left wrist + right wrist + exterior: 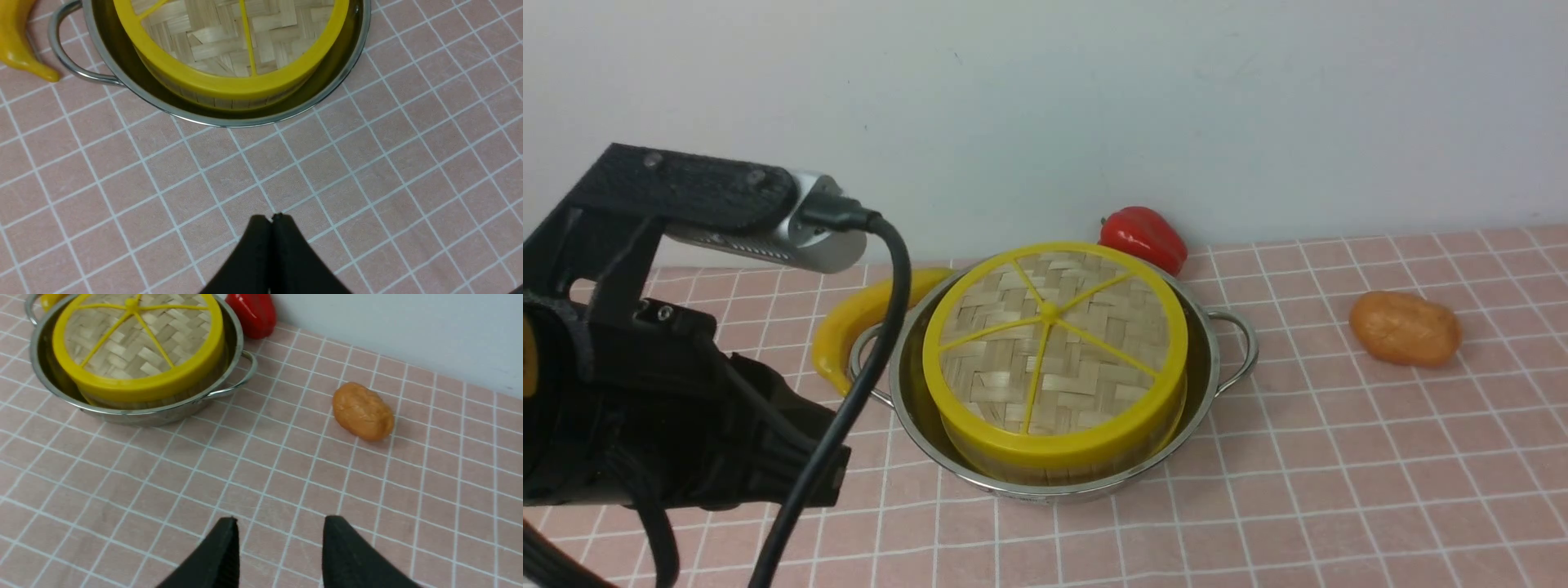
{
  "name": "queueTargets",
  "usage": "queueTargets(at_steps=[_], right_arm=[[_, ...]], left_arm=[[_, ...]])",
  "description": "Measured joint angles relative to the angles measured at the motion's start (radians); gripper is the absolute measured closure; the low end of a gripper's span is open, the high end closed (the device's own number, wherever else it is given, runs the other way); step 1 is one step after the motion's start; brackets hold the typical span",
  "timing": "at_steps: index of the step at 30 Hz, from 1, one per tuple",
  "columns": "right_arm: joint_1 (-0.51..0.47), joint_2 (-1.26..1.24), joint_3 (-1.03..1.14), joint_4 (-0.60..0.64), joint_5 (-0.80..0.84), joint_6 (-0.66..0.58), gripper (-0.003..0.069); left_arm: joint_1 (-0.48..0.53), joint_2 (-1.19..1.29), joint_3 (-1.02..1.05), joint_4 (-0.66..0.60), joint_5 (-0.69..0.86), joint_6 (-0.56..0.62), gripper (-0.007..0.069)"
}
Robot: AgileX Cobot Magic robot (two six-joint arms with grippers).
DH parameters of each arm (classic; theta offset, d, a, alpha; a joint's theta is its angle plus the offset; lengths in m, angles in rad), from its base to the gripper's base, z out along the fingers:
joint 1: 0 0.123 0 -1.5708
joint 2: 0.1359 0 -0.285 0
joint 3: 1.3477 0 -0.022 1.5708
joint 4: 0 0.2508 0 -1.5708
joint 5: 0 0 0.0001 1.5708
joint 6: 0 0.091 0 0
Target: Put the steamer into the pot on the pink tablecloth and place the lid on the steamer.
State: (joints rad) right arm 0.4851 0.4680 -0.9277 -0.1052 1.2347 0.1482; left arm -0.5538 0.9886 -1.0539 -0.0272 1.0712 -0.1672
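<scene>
The shiny steel pot stands on the pink tablecloth. The bamboo steamer sits inside it, only a strip of its wall showing. The woven lid with yellow rim and spokes lies on top of the steamer. The pot and lid show in both wrist views. My left gripper is shut and empty, over bare cloth short of the pot; its arm fills the front view's left. My right gripper is open and empty above the cloth, away from the pot.
A yellow banana lies against the pot's left handle. A red pepper sits behind the pot by the white wall. An orange-brown lump lies on the cloth to the right.
</scene>
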Motion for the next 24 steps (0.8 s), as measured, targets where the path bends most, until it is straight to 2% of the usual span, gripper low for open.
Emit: queueTargets(at_steps=[11,15,17,22,24], right_arm=[[0.000,0.000,0.000,0.124,0.000,0.000,0.0356],[0.000,0.000,0.000,0.188,0.000,0.000,0.0356],[0.000,0.000,0.000,0.214,0.000,0.000,0.0356],[0.000,0.000,0.000,0.291,0.000,0.000,0.0356],[0.000,0.000,0.000,0.324,0.000,0.000,0.0356]], left_arm=[[0.010,-0.009,0.000,0.005,0.000,0.000,0.0643],[0.078,-0.082,0.020,0.027,-0.043,0.044,0.0625],[0.123,-0.151,0.059,0.027,-0.120,0.080,0.0617],[0.291,-0.374,0.278,0.038,-0.557,0.167,0.0600],[0.366,-0.483,0.426,0.038,-0.743,0.187,0.0591]])
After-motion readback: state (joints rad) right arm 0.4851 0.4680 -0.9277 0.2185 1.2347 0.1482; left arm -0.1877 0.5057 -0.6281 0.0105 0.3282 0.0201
